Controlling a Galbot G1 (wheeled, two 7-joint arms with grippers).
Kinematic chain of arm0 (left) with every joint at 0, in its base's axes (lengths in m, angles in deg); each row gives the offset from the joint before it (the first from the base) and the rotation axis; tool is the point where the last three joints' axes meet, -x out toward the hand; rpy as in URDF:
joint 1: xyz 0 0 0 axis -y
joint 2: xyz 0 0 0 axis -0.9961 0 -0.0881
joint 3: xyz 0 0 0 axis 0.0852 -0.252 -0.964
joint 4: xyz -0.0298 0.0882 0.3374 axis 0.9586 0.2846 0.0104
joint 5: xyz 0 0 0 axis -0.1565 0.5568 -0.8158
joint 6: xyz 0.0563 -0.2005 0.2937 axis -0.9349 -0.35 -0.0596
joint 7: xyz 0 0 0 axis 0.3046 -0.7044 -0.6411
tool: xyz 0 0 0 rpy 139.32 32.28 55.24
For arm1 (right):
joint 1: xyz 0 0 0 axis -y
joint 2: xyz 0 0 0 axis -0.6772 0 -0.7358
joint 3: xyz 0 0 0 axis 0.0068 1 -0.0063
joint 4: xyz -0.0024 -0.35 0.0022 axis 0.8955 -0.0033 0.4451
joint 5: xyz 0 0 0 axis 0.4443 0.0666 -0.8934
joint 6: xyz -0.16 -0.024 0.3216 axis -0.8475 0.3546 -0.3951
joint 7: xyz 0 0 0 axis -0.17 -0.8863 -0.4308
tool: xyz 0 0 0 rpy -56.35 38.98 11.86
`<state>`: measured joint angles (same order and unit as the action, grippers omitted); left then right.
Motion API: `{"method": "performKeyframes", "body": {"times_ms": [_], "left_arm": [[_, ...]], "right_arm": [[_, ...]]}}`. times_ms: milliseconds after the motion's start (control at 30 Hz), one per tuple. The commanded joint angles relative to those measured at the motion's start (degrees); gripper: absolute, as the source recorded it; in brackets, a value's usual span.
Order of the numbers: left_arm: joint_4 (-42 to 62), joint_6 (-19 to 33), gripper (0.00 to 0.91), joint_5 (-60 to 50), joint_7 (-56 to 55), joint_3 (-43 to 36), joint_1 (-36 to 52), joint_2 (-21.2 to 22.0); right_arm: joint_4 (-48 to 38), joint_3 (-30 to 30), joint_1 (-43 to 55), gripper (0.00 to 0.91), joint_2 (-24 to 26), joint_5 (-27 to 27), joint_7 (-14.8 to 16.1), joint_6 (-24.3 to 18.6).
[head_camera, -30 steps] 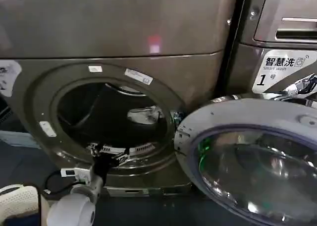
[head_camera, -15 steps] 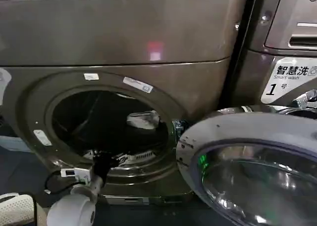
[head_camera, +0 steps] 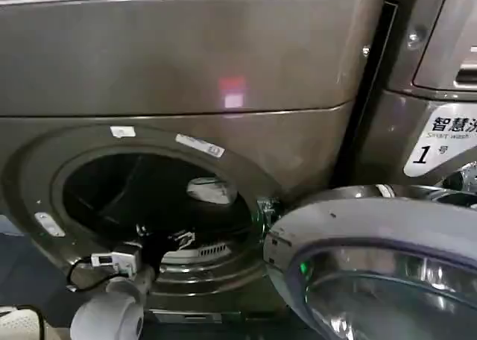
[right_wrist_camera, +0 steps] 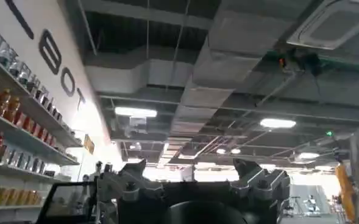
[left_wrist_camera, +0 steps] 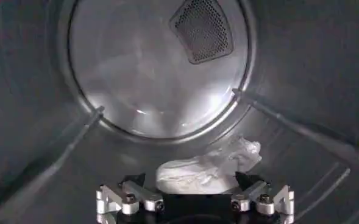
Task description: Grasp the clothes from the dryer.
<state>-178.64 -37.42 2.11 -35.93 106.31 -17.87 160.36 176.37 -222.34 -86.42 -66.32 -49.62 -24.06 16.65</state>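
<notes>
The dryer (head_camera: 186, 64) is a bronze-grey front loader with its round porthole wide open. The clothes (head_camera: 211, 189), a small white bundle, lie on the floor of the steel drum (left_wrist_camera: 161, 73). My left gripper (head_camera: 159, 243) reaches over the lower rim of the porthole. In the left wrist view the left gripper (left_wrist_camera: 190, 181) is open, and the clothes (left_wrist_camera: 206, 169) lie just beyond and between its fingertips, untouched. My right gripper (right_wrist_camera: 190, 169) is open, points up at a ceiling and holds nothing.
The dryer's round glass door (head_camera: 373, 280) hangs open at the right, low and close to my body. A neighbouring machine (head_camera: 440, 71) with a "1" label stands further right. Raised ribs (left_wrist_camera: 69, 146) run along the drum wall.
The head view has closed in on the dryer, whose porthole now looks larger and lower. My left gripper sits slightly further over the lower rim. The clothes have not moved.
</notes>
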Motion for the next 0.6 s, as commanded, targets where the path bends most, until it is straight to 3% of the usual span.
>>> {"method": "performKeyframes", "body": {"times_ms": [33,600], "left_arm": [[8.2,-1.1,0.907,0.71,-0.58,-0.5,7.73,0.69],[31.79,-0.41,0.907,2.09,-0.88,-0.55,26.8,2.43]], "right_arm": [[0.33,0.67,0.28,0.907,0.06,-0.03,-0.08,-0.08],[1.64,1.74,0.5,0.907,-0.29,-0.28,-0.1,-0.01]]}}
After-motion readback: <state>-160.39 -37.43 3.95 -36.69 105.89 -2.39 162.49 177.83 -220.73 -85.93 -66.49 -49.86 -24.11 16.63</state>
